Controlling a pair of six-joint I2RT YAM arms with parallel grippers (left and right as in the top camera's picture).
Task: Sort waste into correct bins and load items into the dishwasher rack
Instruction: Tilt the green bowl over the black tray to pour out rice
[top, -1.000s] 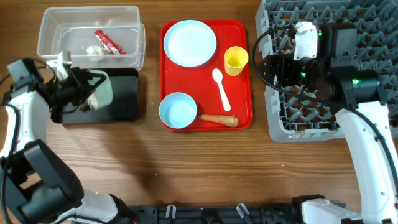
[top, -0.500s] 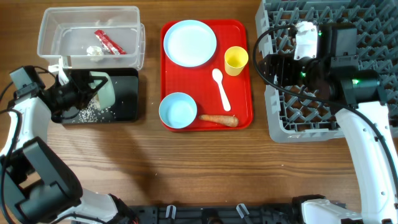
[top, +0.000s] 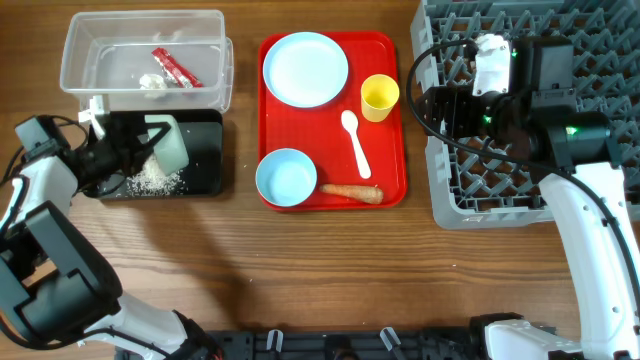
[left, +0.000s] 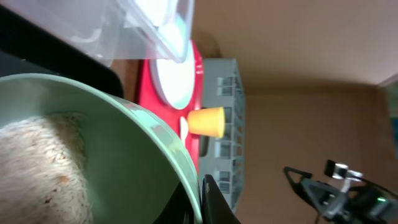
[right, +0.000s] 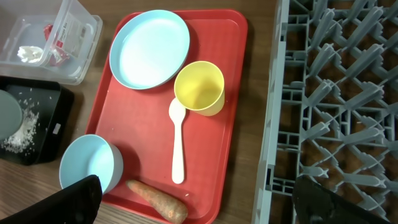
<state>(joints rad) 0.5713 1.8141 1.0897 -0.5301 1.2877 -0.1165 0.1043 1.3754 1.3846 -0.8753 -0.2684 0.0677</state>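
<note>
More rice (top: 150, 181) is dumped on black tray (top: 206, 152) | green bowl (top: 172, 147) pinched by left jaws, tilted to empty | right jaws spread

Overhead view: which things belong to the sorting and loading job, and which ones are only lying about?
Job: green bowl, rice, black tray, clear tub, red wrapper, white scrap, carrot, plate, blue bowl, yellow cup, spoon, grey rack.
Just there: red serving tray, wooden table.

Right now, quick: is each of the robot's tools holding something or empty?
Left tool: closed on the pale green bowl, gripping its rim.
Right tool: open, holding nothing.
</note>
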